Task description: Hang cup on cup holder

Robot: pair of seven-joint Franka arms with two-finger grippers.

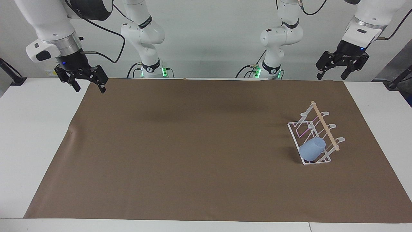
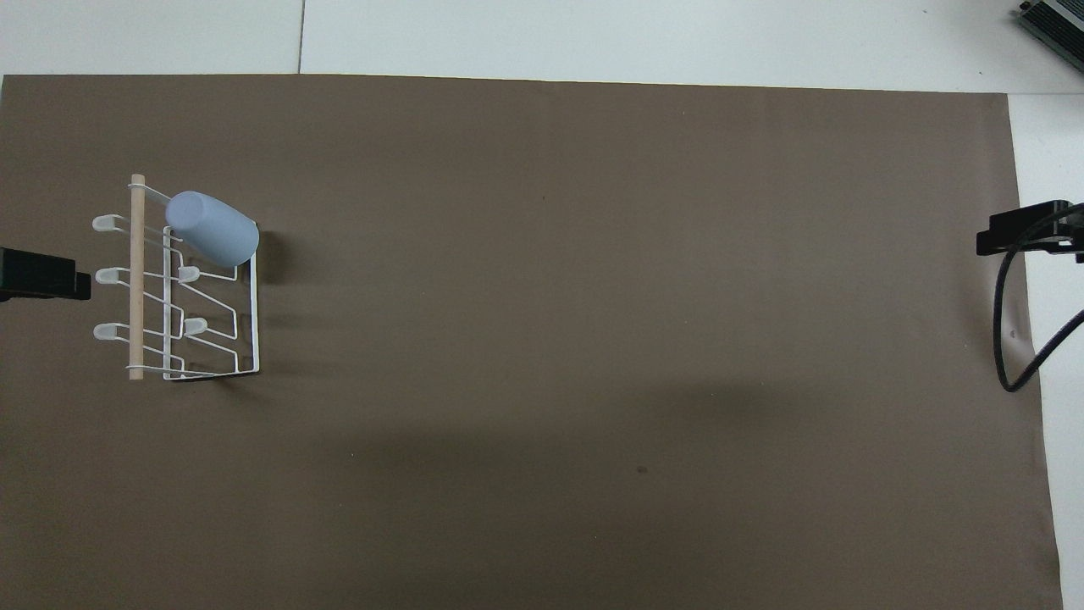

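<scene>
- We find the cup hanging tilted on a prong of the cup holder, at the rack's end farthest from the robots, toward the left arm's end of the worktop.
- The left tool hangs wide and empty over the worktop's robot-side edge, the nearer one.
- We see the right tool wide, empty, waiting well apart.
- We judge the hanging done.

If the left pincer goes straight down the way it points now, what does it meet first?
Probably the brown mat near its edge by the robots. The left pincer hangs open, well clear of the cup holder; depth is uncertain.
</scene>
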